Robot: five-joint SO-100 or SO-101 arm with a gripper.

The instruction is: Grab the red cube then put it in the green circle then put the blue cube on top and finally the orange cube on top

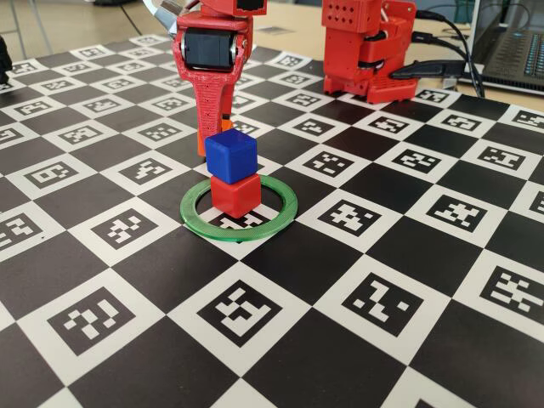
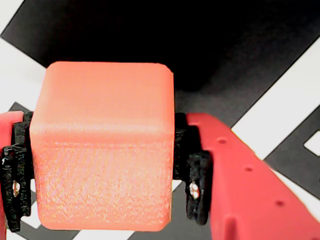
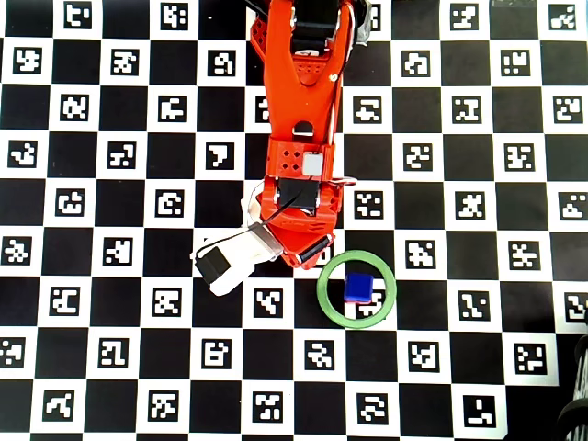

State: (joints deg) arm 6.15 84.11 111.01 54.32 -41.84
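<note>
The red cube (image 1: 235, 195) sits inside the green circle (image 1: 198, 223) on the checkered board. On top of it rests the blue cube (image 1: 230, 152), turned slightly; in the overhead view this blue cube (image 3: 358, 288) hides the red one within the green circle (image 3: 323, 294). The wrist view is filled by the orange cube (image 2: 102, 150), and my gripper (image 2: 105, 175) is shut on it, black pads pressing both its sides. In the fixed view my gripper (image 1: 208, 127) stands low just behind the stack, with only a sliver of the orange cube (image 1: 201, 146) showing.
A black-and-white marker board (image 1: 382, 280) covers the table. A second red robot body (image 1: 365, 47) stands at the back right, with cables (image 1: 450, 59) and a laptop (image 1: 514, 42) behind it. The arm's white camera mount (image 3: 230, 262) juts left in the overhead view.
</note>
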